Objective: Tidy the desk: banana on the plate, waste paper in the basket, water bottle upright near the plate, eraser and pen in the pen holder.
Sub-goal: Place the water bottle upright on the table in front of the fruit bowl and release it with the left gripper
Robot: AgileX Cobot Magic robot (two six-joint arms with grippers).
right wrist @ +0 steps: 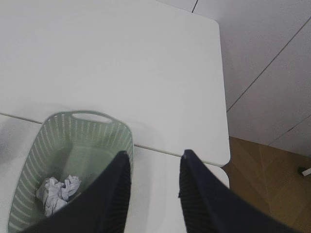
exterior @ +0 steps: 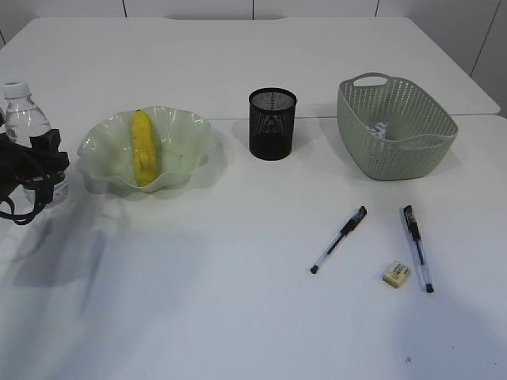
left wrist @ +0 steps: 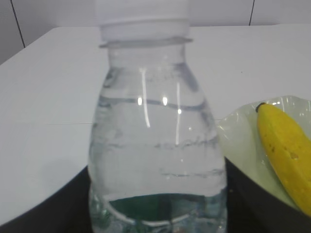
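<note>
The water bottle (exterior: 24,119) stands upright at the far left, beside the plate (exterior: 190,134). My left gripper (exterior: 40,162) is shut on its lower body. In the left wrist view the bottle (left wrist: 155,145) fills the frame, with a black finger (left wrist: 68,208) pressed on each side. The banana (exterior: 143,146) lies in the plate. The waste paper (right wrist: 58,191) sits in the green basket (right wrist: 73,145). My right gripper (right wrist: 154,158) hovers part open and empty, high in front of the basket. Two pens (exterior: 339,238) (exterior: 417,246) and the eraser (exterior: 396,274) lie on the table at front right. The black mesh pen holder (exterior: 272,123) stands mid-table.
The basket (exterior: 432,142) stands at the back right with the paper (exterior: 380,130) inside. A seam between two tabletops runs behind the pen holder. The table's right edge drops to a wooden floor (right wrist: 272,165).
</note>
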